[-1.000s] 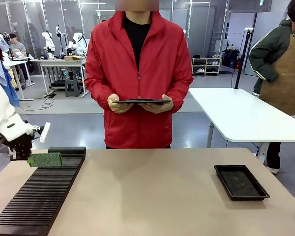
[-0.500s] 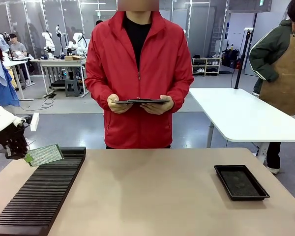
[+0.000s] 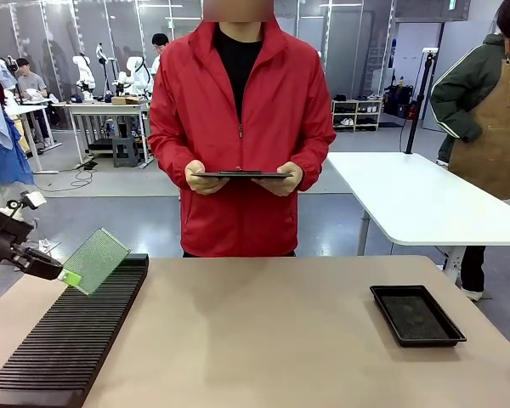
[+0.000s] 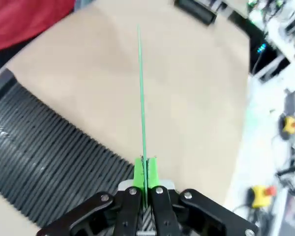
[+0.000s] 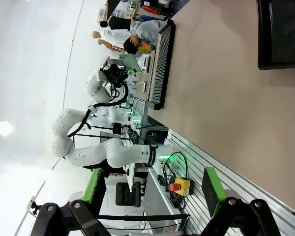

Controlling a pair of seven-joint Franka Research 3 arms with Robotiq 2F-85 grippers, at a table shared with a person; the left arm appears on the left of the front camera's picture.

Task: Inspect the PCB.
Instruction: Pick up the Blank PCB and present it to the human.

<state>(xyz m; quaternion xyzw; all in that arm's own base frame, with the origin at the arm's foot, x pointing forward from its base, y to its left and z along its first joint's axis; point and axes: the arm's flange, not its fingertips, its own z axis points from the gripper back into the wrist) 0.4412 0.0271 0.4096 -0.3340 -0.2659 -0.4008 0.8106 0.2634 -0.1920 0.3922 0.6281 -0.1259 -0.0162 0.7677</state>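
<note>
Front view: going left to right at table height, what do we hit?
left tool, shut on the board's lower corner → PCB, tilted up above the rack → tablet in the person's hands → black tray

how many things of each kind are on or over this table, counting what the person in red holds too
circuit board: 1
slotted rack: 1
tray: 1
tablet: 1
total: 4
</note>
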